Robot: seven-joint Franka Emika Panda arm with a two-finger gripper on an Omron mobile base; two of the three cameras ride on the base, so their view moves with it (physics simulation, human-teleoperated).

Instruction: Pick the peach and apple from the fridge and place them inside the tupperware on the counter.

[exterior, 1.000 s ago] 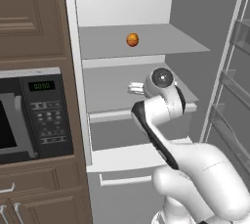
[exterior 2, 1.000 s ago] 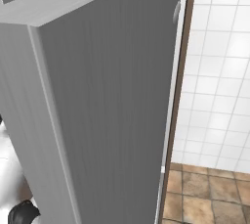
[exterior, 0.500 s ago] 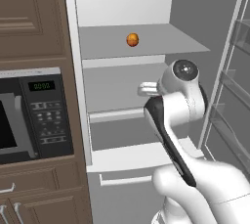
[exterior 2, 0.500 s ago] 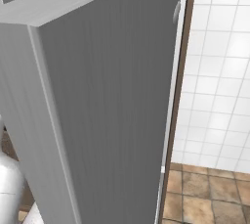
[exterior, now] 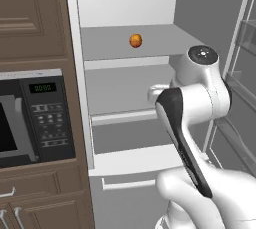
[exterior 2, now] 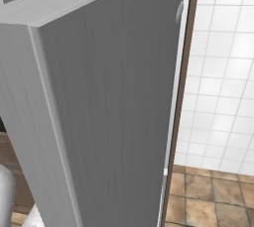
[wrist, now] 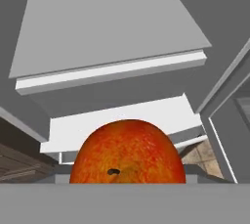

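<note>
Fridge: tall light grey appliance (exterior: pixel 125 8) with pale inner walls and flat shelves, door swung wide; outer face of that door (exterior 2: pixel 114 112) blocks most of the right base view.
Arm: white Franka limb with dark joints (exterior: pixel 192 118), elbow raised before the middle shelves, wrist reaching left into the cavity.
Microwave: black unit with a green display (exterior: pixel 42 118), set in brown cabinetry left of the fridge.
Gripper: fingertips hidden in the hand view behind the fruit; very probably clamped on it, judging by how the fruit sits right at the camera.
Held fruit: round, red-orange, mottled with yellow flecks, dark stem pit near the lower edge (wrist: pixel 128 152); peach or apple, cannot tell; held out in front of the white shelf lips.
Other fruit: small orange ball (exterior: pixel 135 40) resting alone on the upper shelf, towards the front.
Risk: fruit knocked loose against a shelf edge or the open door during withdrawal; round skin likely to slip from a shallow pinch; wide elbow swing might clip the door racks.
</note>
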